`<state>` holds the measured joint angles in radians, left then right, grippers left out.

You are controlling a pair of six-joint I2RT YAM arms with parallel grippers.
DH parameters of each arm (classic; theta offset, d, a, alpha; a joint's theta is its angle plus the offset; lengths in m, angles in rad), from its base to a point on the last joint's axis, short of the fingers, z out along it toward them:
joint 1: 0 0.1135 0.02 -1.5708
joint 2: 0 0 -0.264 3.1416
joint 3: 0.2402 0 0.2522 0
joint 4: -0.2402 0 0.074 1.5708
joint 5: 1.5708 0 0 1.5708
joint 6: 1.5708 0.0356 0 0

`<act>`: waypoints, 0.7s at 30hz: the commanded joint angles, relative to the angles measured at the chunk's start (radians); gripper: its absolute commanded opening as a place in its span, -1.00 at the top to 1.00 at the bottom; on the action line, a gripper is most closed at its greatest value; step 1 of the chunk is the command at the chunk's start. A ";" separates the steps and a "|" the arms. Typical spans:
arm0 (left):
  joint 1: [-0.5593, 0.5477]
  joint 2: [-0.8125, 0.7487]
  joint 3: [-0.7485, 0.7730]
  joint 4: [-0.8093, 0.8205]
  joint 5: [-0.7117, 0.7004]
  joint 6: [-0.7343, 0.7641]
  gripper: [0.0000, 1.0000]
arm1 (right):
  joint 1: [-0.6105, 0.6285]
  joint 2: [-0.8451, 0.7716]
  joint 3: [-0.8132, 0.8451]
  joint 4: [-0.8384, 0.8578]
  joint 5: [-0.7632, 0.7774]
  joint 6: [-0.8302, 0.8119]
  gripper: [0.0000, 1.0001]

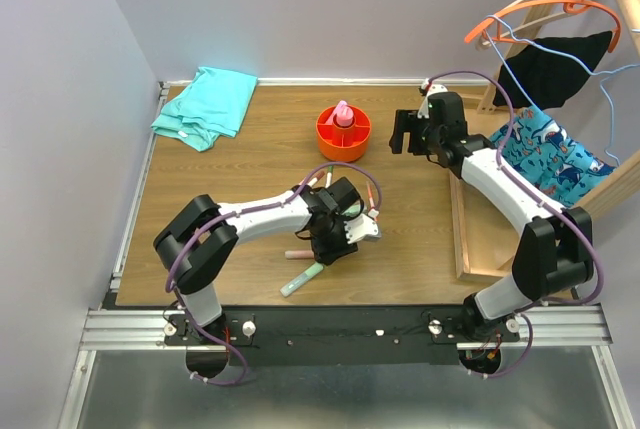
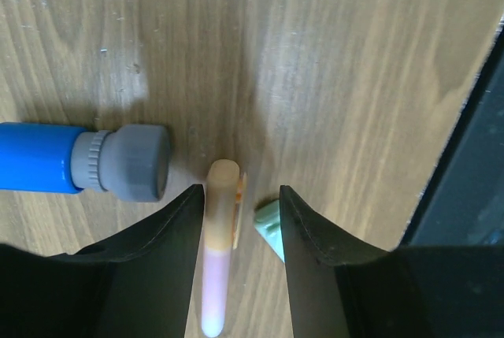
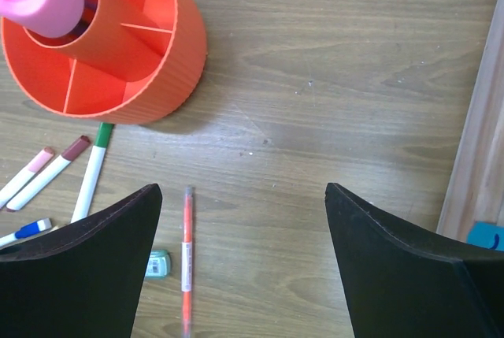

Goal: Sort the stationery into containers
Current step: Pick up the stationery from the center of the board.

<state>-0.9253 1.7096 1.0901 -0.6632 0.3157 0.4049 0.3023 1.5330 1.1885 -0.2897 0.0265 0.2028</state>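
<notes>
Close the left end effector (image 2: pixel 240 190) squarely across the pink highlighter (image 2: pixel 218 259), lying flat on the desk (image 2: pixel 354 54) between part-open jaws, not yet clamped. Keep off the green highlighter (image 2: pixel 269 220) just beside it and the blue-grey cylinder (image 2: pixel 94 161) nearby. Elbow folded, wrist aimed down at a tilt. Near the orange organiser (image 1: pixel 325 139), right end effector (image 3: pixel 242 192) spread wide, holding nothing.

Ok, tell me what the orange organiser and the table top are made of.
The orange organiser looks like moulded plastic, satin finish: finely ribbed outer wall, thin even dividers. The table top is wood or wood-look laminate: grain lines show, smooth with faint sheen.
</notes>
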 commanded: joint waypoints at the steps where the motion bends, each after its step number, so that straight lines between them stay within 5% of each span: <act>1: -0.007 0.021 0.002 0.039 -0.058 0.012 -0.02 | 0.004 -0.039 -0.007 -0.016 -0.056 0.035 -0.85; 21: -0.009 0.007 -0.122 0.136 -0.155 0.054 0.17 | 0.004 -0.065 -0.066 0.001 -0.091 0.055 -0.82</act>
<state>-0.9298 1.6962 1.0134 -0.5529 0.2161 0.4393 0.3027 1.4822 1.1393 -0.2893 -0.0399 0.2436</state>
